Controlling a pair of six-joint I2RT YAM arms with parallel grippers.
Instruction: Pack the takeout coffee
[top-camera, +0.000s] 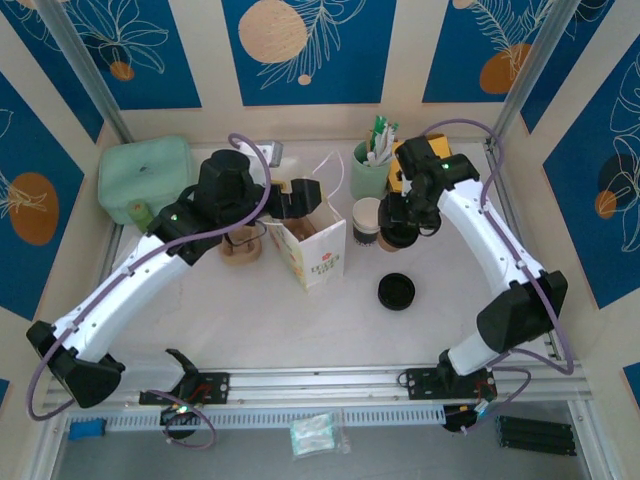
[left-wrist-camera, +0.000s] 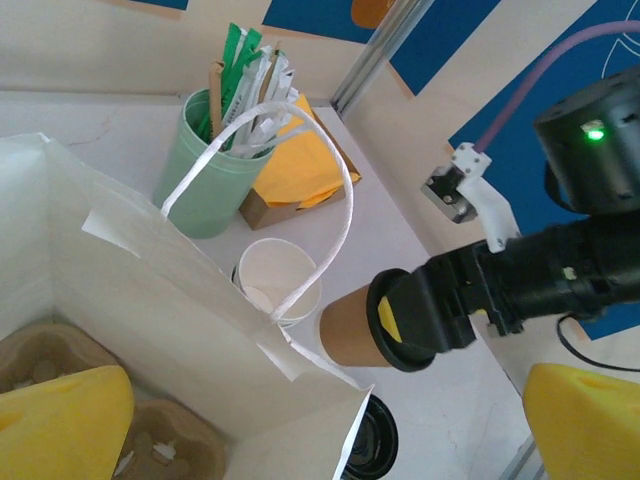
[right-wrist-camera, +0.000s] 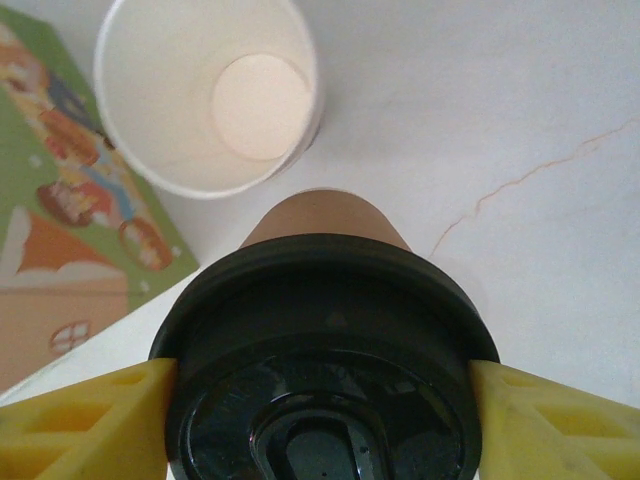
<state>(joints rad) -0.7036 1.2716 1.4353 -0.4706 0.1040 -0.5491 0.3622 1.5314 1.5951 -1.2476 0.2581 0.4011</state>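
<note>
Right gripper (right-wrist-camera: 320, 420): pinching the takeout coffee (right-wrist-camera: 325, 215) by its lid, with a yellow finger (right-wrist-camera: 90, 420) pressed to either side of the rim.
Takeout coffee: we see a kraft-brown paper cup capped with a glossy black lid. In the left wrist view it is tipped, base toward the paper bag (left-wrist-camera: 150, 290) and just beside the bag's open corner.
White cup (right-wrist-camera: 210, 95): upright and empty, at 11 o'clock of the coffee in the right wrist view.
Paper bag: open-topped with a white loop handle, at 9 o'clock of the white cup. A brown pulp carrier (left-wrist-camera: 60, 355) sits inside.
Left gripper (left-wrist-camera: 320, 430): spread wide, hovering above the bag.
Loose lid (top-camera: 396, 291): black, on the table at 6 o'clock of the right gripper.
Green tumbler (top-camera: 370, 172): at 12 o'clock of the white cup, stuffed with sachets.
</note>
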